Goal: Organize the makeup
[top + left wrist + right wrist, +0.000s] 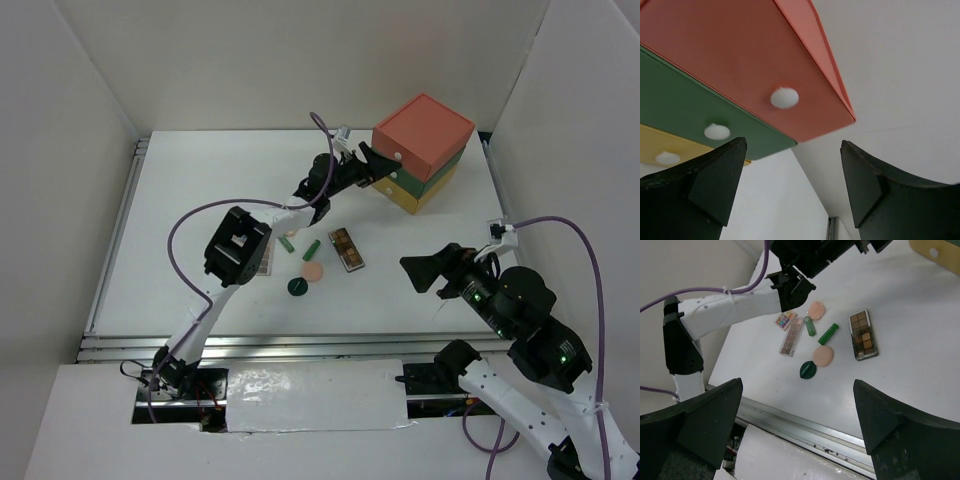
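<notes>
Left end effector (793, 145), matte wedges spread, faces smooth drawer box (735, 50).

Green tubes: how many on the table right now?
2. One green tube lies beside the lighter eyeshadow palette; the other green tube lies just right of it, beside a peach compact. The left arm may hide more.

The bench (200, 200) is smooth matt white, edged low in the right wrist view by a brushed metal rail (805, 426). The drawer box (740, 55) has flat matt fronts, each with a white plastic knob (784, 97). The left hand (793, 160) and right hand (797, 390) look like matt black plastic, faintly grainy. At centre right, the long palette (863, 335) has a shiny rim around matt pans. The green tube (828, 333) is glossy plastic, and the peach compact (823, 356) looks matt.
</notes>
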Tool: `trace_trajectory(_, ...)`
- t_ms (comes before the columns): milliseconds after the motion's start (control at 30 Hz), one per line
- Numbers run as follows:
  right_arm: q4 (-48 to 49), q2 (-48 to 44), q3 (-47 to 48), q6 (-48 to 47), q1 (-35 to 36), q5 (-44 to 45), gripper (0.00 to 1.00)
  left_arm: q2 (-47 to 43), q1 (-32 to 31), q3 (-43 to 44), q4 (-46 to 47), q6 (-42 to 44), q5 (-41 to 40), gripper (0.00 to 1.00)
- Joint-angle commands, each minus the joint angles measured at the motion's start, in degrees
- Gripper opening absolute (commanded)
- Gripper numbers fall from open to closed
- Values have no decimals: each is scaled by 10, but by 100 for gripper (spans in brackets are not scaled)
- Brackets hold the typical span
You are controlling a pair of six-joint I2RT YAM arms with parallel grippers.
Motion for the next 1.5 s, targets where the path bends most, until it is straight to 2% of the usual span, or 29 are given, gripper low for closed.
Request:
trace_trajectory(0, 28, -11, -6, -12, -3, -17, 100, 27, -5, 50, -15, 12, -50, 89)
trace_trajectory(167, 27, -23, -8, -11, -3, -29, 100, 53, -7, 84, -14, 8, -75, 80)
trace_trajectory(400, 33, -38, -28, -7, -3, -54, 100, 70, -19, 138, -50, 22, -94, 76)
trace_trajectory(733, 27, -45, -28, -6, -2, -62, 100, 57, -16, 134, -46, 25, -121, 69)
trace_trajectory(1467, 29, -36, -29, -3, -4, -80, 100, 29, -9, 124, -23, 18, -129, 70)
